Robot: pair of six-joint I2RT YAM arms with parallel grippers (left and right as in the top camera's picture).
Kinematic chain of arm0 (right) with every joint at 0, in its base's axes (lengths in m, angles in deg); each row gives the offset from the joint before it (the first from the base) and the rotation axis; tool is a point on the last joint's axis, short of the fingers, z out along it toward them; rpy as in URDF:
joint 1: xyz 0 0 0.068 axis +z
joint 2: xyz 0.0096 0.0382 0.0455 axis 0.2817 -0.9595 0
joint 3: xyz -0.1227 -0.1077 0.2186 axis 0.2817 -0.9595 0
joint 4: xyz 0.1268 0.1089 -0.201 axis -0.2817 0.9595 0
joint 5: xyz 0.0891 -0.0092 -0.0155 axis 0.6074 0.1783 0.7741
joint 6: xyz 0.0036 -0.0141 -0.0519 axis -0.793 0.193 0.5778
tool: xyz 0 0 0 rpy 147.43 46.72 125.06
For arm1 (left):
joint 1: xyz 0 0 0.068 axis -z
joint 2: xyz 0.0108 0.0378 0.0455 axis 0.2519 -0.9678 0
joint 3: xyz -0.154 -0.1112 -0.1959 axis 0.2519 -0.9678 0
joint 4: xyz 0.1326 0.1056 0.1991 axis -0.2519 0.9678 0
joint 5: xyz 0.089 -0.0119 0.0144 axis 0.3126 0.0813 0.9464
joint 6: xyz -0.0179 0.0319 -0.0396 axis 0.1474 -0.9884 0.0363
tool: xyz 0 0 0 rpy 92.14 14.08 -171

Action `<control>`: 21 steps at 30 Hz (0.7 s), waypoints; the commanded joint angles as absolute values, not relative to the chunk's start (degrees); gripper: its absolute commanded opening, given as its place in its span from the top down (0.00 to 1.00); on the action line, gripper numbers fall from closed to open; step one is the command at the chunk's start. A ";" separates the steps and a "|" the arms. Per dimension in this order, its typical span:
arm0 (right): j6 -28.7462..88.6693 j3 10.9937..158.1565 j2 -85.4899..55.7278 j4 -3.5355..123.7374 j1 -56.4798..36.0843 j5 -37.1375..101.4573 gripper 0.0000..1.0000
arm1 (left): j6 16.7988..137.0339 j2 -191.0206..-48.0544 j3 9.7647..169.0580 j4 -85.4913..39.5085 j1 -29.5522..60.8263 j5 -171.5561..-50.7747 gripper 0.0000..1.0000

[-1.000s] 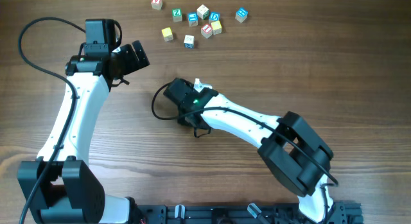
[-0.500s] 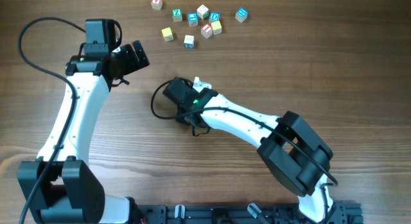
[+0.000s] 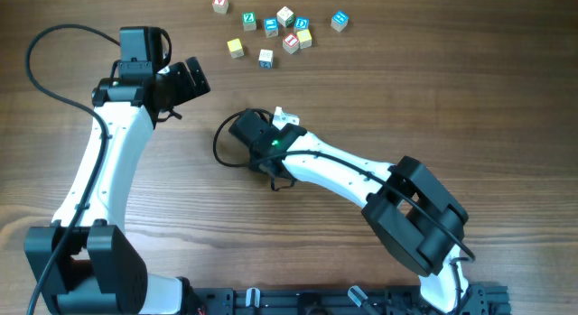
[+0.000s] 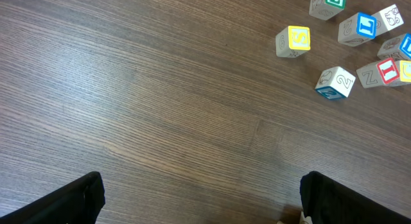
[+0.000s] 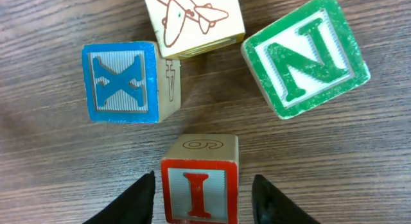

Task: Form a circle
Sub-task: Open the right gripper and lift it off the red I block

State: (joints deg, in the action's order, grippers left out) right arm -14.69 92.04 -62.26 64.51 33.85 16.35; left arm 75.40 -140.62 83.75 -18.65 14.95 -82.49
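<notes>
The circle (image 3: pixel 279 114) lies mostly hidden under my right wrist in the overhead view. The right wrist view shows a blue X cube (image 5: pixel 121 83), a cream airplane cube (image 5: pixel 192 22), a green N cube (image 5: pixel 305 57) and a red I cube (image 5: pixel 199 185), set close around a small bare gap. My right gripper (image 5: pixel 202 201) is open and straddles the red cube, with a gap showing on both sides. My left gripper (image 4: pixel 205 205) is wide open over bare wood, and in the overhead view the left gripper (image 3: pixel 187 78) hangs left of the circle.
Several loose letter cubes (image 3: pixel 271 27) are scattered at the far edge. The left wrist view shows some of them at its upper right, among them a yellow S cube (image 4: pixel 293 41). The right arm (image 3: pixel 361 175) runs diagonally from the near right. A black cable (image 3: pixel 219 143) loops beside its wrist.
The right wrist has edged slightly toward the far side. The left arm and the loose cubes have not moved.
</notes>
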 commanded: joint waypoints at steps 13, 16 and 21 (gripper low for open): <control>-17.86 91.58 -63.44 64.18 33.88 13.77 0.64 | 75.86 -140.79 83.75 -18.83 14.73 -81.96 0.00; -17.82 91.58 -63.44 63.50 33.88 13.75 0.64 | 75.88 -140.79 83.75 -18.83 14.73 -81.96 0.00; -17.84 91.58 -63.44 62.30 33.88 13.59 0.64 | 75.88 -140.79 83.75 -18.83 14.73 -81.96 0.00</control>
